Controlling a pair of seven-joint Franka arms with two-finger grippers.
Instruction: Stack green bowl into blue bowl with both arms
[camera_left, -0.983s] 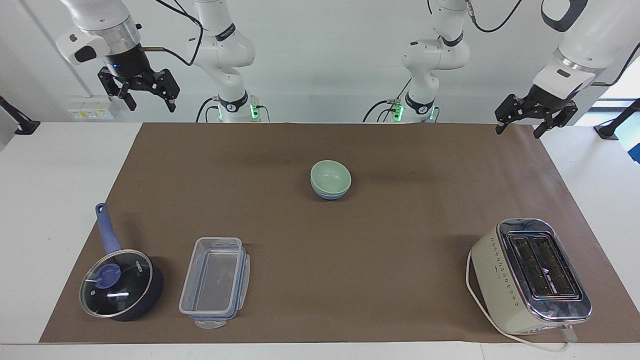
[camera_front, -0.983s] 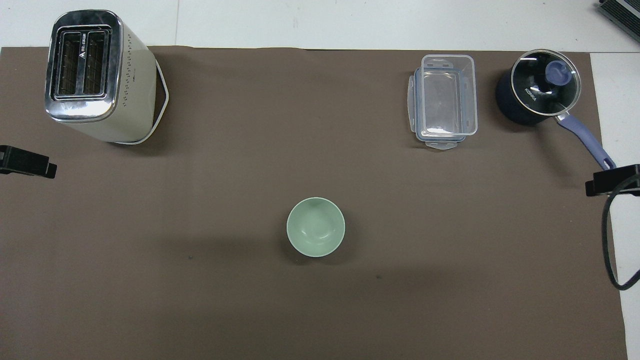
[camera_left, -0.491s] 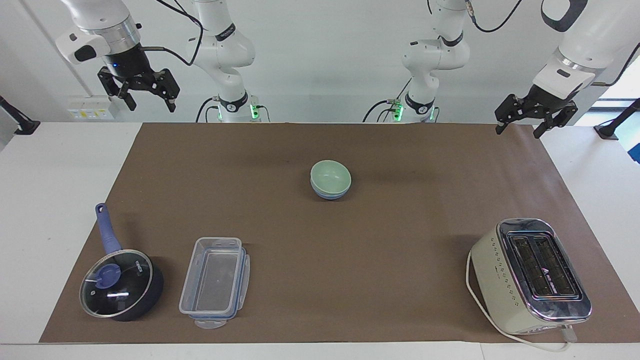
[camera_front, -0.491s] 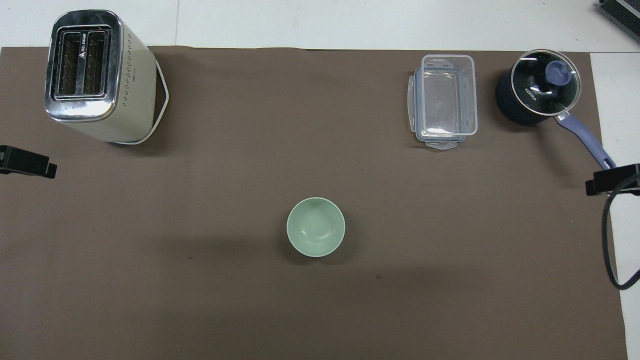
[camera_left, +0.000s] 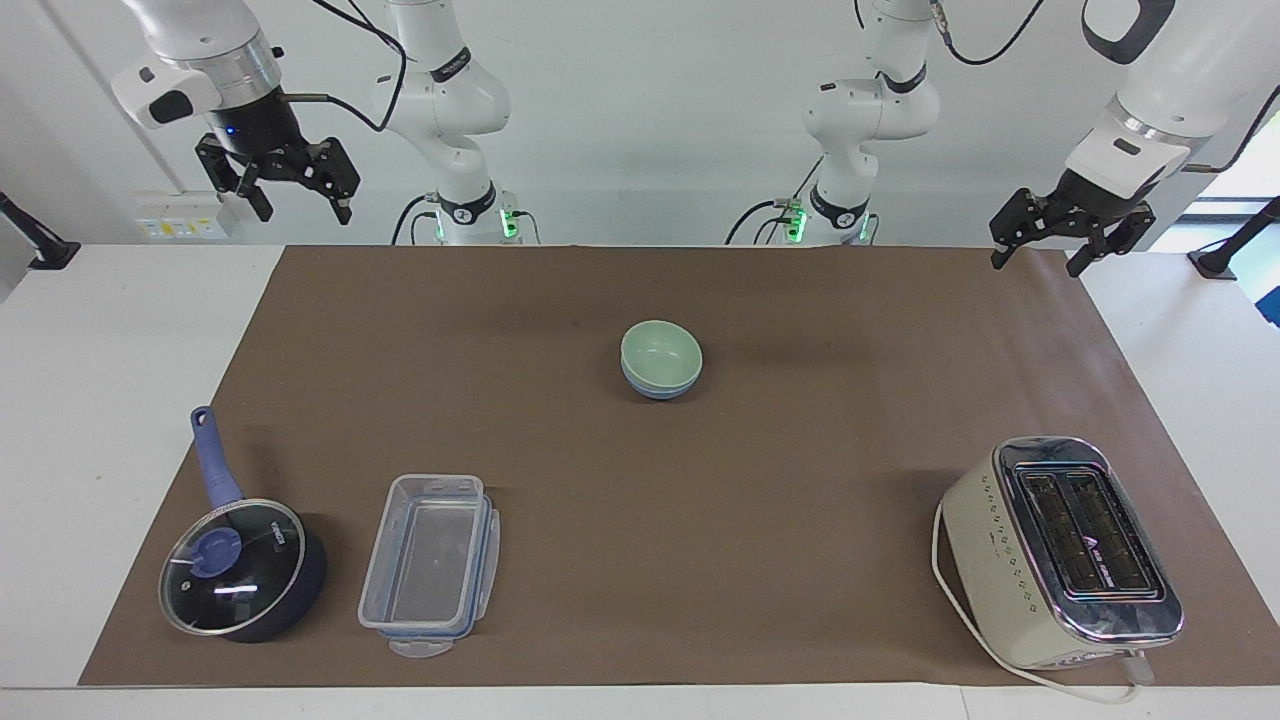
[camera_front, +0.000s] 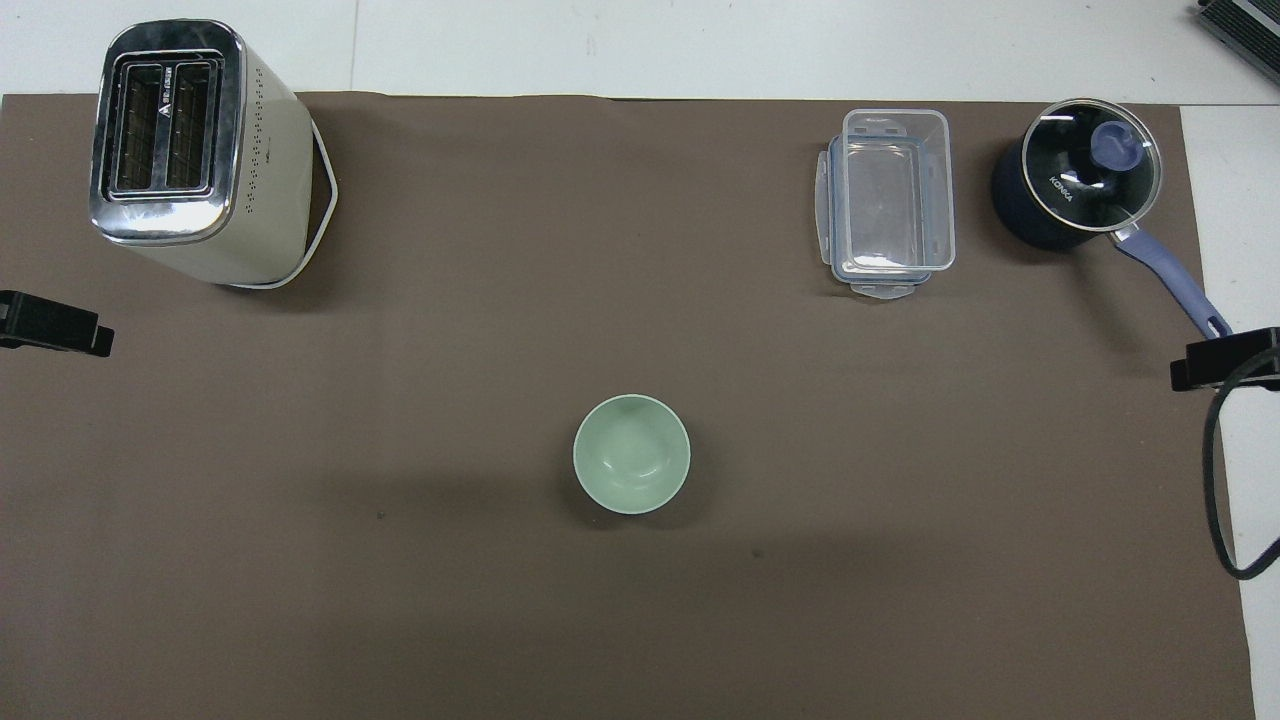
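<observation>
Two bowls, nested: green bowl (camera_left: 661, 352) sits inside blue bowl (camera_left: 660, 386) at mid-worktop (camera_left: 130, 330), about midway between both arms. Left gripper (camera_left: 1070, 240) and right gripper (camera_left: 283, 190) hang raised at opposite ends, released, holding nothing. Stack judged complete.

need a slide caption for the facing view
Green bowl nested in the blue bowl mid-mat; left gripper and right gripper raised at the mat's corners, jaws open.

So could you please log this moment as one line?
green bowl: nested in blue bowl | left gripper: open, raised | right gripper: open, raised
</observation>
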